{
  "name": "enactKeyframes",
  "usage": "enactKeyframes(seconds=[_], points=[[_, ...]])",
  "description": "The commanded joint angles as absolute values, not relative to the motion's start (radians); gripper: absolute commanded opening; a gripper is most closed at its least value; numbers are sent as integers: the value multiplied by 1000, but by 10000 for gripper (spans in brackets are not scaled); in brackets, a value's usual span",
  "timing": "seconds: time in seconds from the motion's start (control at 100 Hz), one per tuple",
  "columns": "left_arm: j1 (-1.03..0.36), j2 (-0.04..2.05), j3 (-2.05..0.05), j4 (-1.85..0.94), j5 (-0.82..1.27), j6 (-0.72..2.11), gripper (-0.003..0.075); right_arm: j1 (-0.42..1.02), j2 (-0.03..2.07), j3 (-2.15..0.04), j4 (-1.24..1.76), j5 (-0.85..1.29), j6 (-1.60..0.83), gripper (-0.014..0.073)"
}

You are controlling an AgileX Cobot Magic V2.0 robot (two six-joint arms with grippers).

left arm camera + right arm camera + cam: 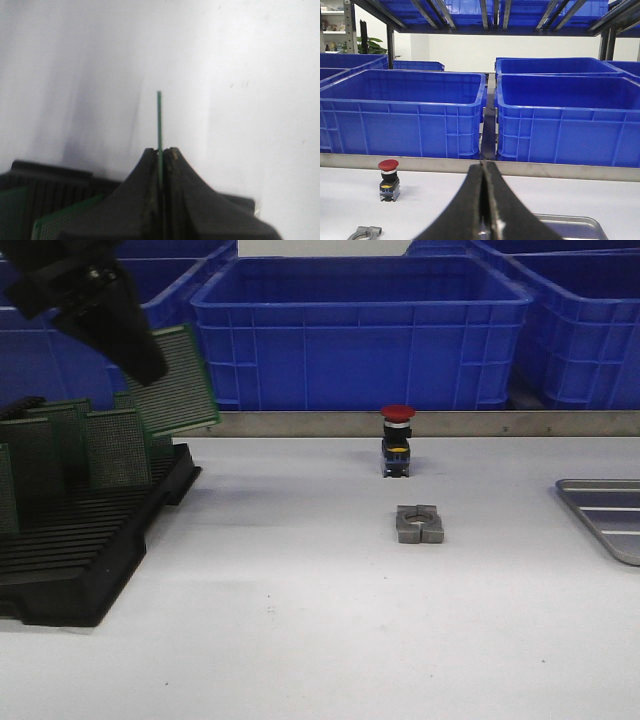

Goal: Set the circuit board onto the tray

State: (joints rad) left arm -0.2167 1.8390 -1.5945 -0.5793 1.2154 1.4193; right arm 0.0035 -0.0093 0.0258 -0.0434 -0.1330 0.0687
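left gripper (pixel 161 156) jaws pinching circuit board (pixel 175 380) (edge-on in wrist view); right gripper (pixel 483 172) jaws pressed together.

My left gripper (pixel 140 360) is matte black, its fingers (pixel 145 200) broad and tapering. My right gripper (pixel 483 165) looks identical, scuffed along its inner edges.

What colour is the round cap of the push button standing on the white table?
Red, on the small push button; the front view shows it best.
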Motion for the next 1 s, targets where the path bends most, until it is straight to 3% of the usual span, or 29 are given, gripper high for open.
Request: enactKeyframes(seconds=[0.0,0.33,0.73,0.83,0.99], points=[[-276,1772,-1627,-689,1278,1394,-18,4,-32,12,-54,-199,66,-69],[-430,1767,-1627,-1058,1276,1394,-19,4,-32,12,-54,-199,66,-69],[-469,1767,-1627,-1088,1269,1394,-19,4,-32,-3,-53,-332,83,-69],[-469,1767,-1627,-1087,1269,1394,-18,4,-21,-74,-53,-257,159,-69],[-469,1767,-1627,-1087,1269,1394,-18,4,75,-288,-53,58,260,-69]])
